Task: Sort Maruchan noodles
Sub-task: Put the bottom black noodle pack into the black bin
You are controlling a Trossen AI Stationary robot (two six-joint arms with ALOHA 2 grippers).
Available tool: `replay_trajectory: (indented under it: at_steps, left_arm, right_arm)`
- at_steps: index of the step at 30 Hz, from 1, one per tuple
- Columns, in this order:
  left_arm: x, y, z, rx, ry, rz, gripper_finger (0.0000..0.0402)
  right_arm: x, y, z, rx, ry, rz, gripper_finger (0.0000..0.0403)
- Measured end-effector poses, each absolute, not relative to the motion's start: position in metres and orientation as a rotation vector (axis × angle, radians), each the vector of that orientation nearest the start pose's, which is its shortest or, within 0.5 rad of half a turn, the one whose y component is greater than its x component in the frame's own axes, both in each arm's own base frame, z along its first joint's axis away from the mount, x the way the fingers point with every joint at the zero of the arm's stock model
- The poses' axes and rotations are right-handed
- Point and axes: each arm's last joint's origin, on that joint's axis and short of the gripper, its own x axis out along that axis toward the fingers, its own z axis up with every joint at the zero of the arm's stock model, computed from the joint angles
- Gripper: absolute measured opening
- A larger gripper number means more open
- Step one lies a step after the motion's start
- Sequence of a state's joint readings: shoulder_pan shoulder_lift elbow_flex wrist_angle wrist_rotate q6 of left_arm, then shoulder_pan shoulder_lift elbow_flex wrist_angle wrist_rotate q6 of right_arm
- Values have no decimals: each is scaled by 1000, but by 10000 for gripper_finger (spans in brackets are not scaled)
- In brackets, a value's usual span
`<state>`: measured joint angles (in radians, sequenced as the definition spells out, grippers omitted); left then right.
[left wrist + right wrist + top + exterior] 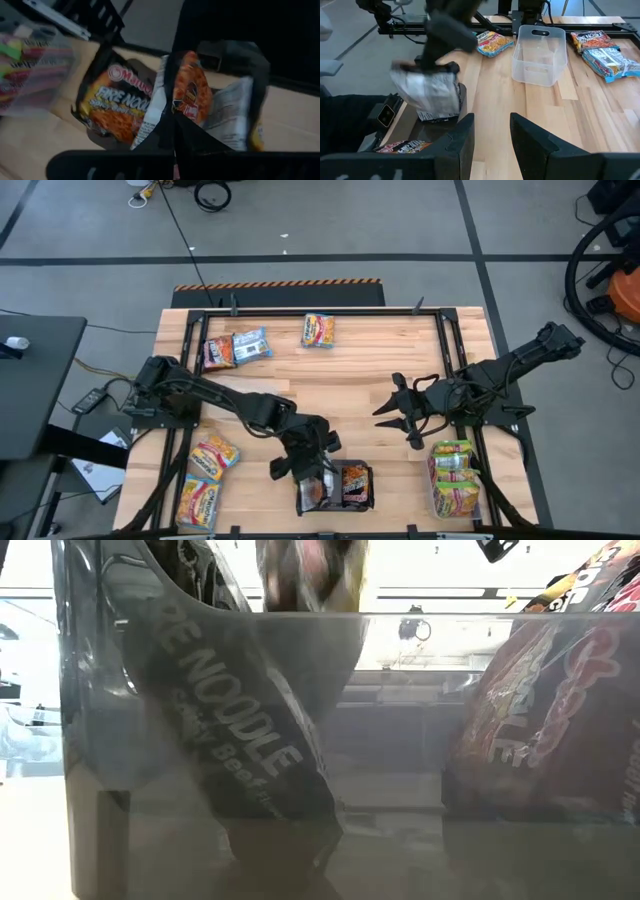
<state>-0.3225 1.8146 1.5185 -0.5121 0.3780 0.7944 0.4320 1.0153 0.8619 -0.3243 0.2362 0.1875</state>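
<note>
Fig. 1. My left gripper (312, 472) pinching a dark noodle packet (431, 97) over its tub

Jaws closed on the packet's edge so it hangs upright above the dark tub (335, 498), beside a matching dark packet (117, 102) already inside (like with like). My right gripper (398, 420) waits mid-table, fingers apart, holding nothing; the remaining packets lie in colour groups about the table (350, 380)

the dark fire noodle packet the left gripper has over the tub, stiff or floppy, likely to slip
Probably half stiff: the dark packet hangs from the left gripper as a flat slab, yet its edges crinkle. The glossy wrapper looks slippery, so a pinch at one edge could let it slide. It seems light, dangling over the dark tub without sagging.
</note>
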Motion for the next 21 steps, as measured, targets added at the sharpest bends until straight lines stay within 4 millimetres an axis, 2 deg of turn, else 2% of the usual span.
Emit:
replay_trajectory:
  at_steps: [3,6,21]
  left_arm:
    - [376,-137,259,681,591,-962,0]
    - [374,-140,250,639,662,-969,0]
    - [371,-153,249,447,733,-932,35]
  right_arm:
    - [200,86,305,32,470,161,130]
    - [200,87,306,31,468,167,130]
    - [202,88,304,48,478,170,130]
